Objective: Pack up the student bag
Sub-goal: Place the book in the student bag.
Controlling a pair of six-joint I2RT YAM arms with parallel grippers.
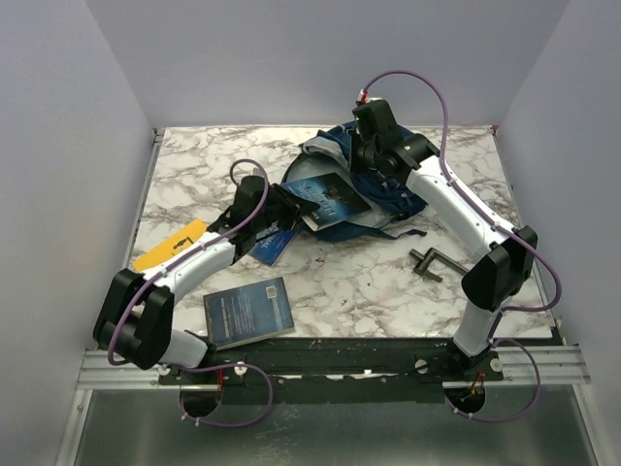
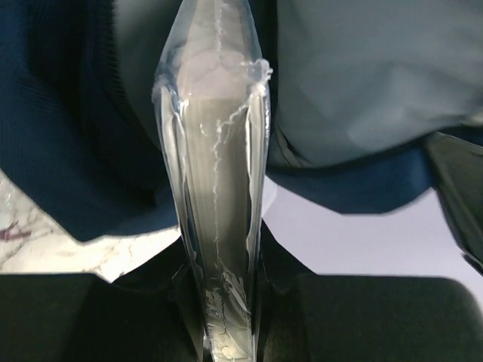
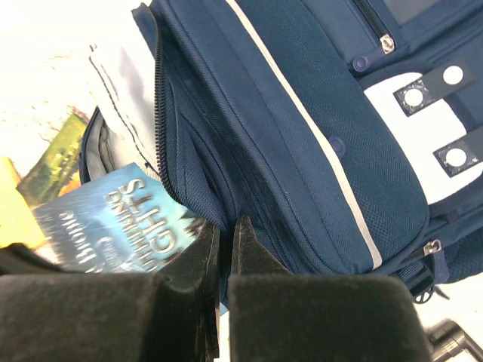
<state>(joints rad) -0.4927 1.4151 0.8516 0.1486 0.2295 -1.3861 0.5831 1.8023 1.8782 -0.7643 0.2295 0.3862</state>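
**Item 1, student bag** (image 1: 393, 199): we log 1 navy backpack lying at the far middle of the marble tabletop (image 1: 369, 291). The right wrist view shows its front panel with a pale grey stripe and white snap patches. Its main zip stands open on the side facing the left arm.

**Item 2, shrink-wrapped book** (image 1: 330, 199): dark blue cover, title ending in "GHTS". Its far end lies in the bag's open mouth. In the left wrist view we see it edge-on, with clear wrap bunched along the page block.

**Item 3, left fingers** (image 2: 151, 309): narrowly parted and clamped on the near end of the shrink-wrapped book, 1 on each cover.

**Item 4, right fingers** (image 3: 192, 260): drawn almost together, pinching the fabric fold beside the bag's open zip, just beside the book's corner.

**Item 5, second book** (image 1: 249, 311): blue-grey cover, flat on the tabletop near its front edge, close to the left arm's base and well apart from the bag.

**Item 6, blue booklet** (image 1: 275, 245): flat on the tabletop and partly hidden under the left wrist. We cannot tell more than its blue cover.

**Item 7, yellow flat piece** (image 1: 170, 246): on the tabletop at the left, partly covered by the left arm.

**Item 8, dark metal T-handled tool** (image 1: 427, 262): on the tabletop between the bag and the right arm's elbow, touching neither.
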